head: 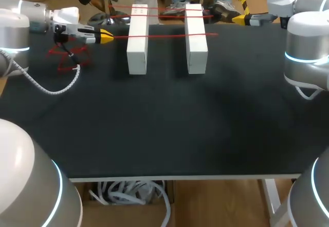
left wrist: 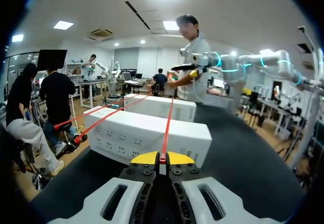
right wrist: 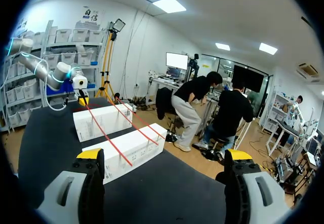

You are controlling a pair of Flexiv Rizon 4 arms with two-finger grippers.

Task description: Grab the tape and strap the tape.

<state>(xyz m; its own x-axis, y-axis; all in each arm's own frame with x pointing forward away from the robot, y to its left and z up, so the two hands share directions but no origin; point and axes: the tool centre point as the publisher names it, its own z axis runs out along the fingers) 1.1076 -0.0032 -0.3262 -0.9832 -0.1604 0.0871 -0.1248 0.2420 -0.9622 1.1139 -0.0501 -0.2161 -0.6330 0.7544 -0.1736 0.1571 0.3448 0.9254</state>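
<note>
Head view shows a black tabletop (head: 180, 124) with two white blocks lying side by side, apart from each other, towards its far side: the left block (head: 138, 39) and the right block (head: 196, 38). Red tape (head: 164, 34) runs in a taut strand across the tops of both blocks, and more strands cross their far ends. The left tool (head: 105, 36) sits just beside the left block, its yellow tips pressed together on the end of that strand. In the left wrist view the tape (left wrist: 166, 127) leaves the pinched tips (left wrist: 162, 158) and passes straight over both blocks. A loose tangle of red tape (head: 68, 57) lies on the tabletop under the left arm, next to a coiled white cable (head: 51, 88). The right tool (head: 241, 18) hangs at the far right edge, well apart from the blocks. In its own wrist view its fingers (right wrist: 91, 155) stand wide apart with nothing between them.
</note>
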